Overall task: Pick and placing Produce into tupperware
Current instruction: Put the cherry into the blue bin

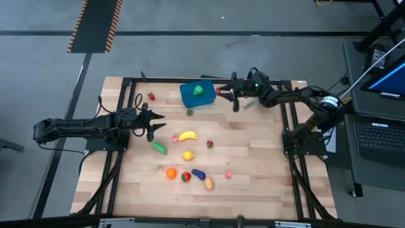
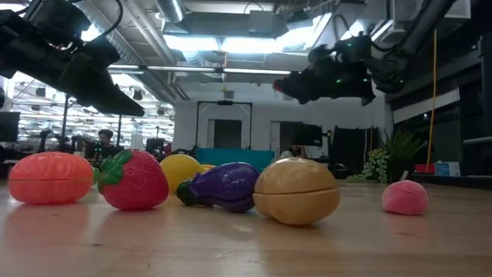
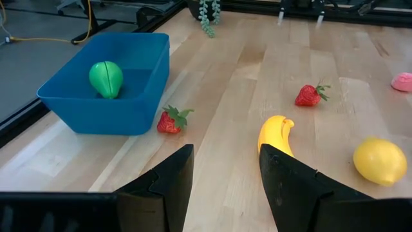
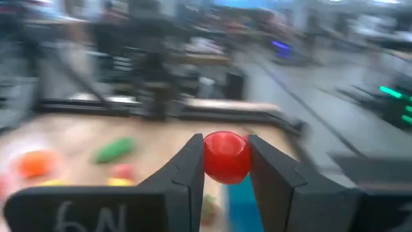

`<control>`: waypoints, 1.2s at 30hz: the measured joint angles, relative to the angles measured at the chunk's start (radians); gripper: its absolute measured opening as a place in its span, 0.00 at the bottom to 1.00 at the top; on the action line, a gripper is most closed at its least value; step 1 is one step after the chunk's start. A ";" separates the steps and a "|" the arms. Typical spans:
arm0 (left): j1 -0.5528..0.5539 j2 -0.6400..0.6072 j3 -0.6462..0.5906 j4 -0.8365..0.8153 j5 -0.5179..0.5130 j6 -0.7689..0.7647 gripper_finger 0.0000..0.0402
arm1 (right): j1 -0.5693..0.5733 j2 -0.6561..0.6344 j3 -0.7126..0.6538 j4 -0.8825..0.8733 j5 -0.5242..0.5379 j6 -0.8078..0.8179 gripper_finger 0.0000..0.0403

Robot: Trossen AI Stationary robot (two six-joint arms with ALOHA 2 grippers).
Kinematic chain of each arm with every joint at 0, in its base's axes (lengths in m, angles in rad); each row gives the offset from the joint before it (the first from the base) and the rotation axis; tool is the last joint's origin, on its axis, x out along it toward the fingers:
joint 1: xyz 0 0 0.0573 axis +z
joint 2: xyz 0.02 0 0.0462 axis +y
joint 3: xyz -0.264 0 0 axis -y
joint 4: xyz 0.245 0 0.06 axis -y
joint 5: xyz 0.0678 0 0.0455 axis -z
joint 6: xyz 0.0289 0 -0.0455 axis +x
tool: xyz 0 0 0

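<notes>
The blue tupperware [image 1: 192,96] stands near the table's far edge with a green pepper [image 1: 199,90] inside; the left wrist view also shows the tupperware [image 3: 122,103] and the pepper [image 3: 106,78]. My right gripper [image 1: 221,92] hovers just right of the box, shut on a round red produce piece [image 4: 226,156]. My left gripper [image 1: 155,120] is open above the table's left part, touching nothing, with the banana [image 3: 275,132] just beyond its fingers. Banana [image 1: 186,135], cucumber [image 1: 159,147], lemon [image 1: 188,155], orange [image 1: 171,172], eggplant [image 1: 199,173] and potato [image 1: 208,183] lie on the table. My right gripper pinches the round red produce piece [image 4: 226,171] between its two fingers, one on each side of it. The piece is lifted clear of the table, level with the box's right end. The fingers reach roughly level toward the table's left.
Strawberries lie left of the box [image 1: 150,96], in front of it [image 1: 189,112] and mid-table [image 1: 209,144]. A pink piece [image 1: 228,175] sits near the potato. A leafy sprig [image 1: 251,101] lies under the right arm. Black frame rails run along the table's sides.
</notes>
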 joint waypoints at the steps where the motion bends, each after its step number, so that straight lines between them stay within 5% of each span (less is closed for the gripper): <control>1: 0.000 0.000 0.000 0.000 0.000 0.000 0.42 | 0.000 0.008 0.006 -0.016 0.063 -0.002 0.25; 11: 0.000 0.000 0.000 0.000 -0.024 0.027 0.42 | 0.053 0.019 0.014 -0.037 0.421 -0.055 0.25; 18: 0.000 0.000 0.000 0.000 -0.026 0.027 0.42 | 0.057 0.019 0.041 -0.121 0.367 -0.049 0.25; 36: 0.000 0.000 0.000 -0.007 -0.026 0.026 0.42 | 0.035 0.021 0.613 -1.202 0.253 -0.325 0.25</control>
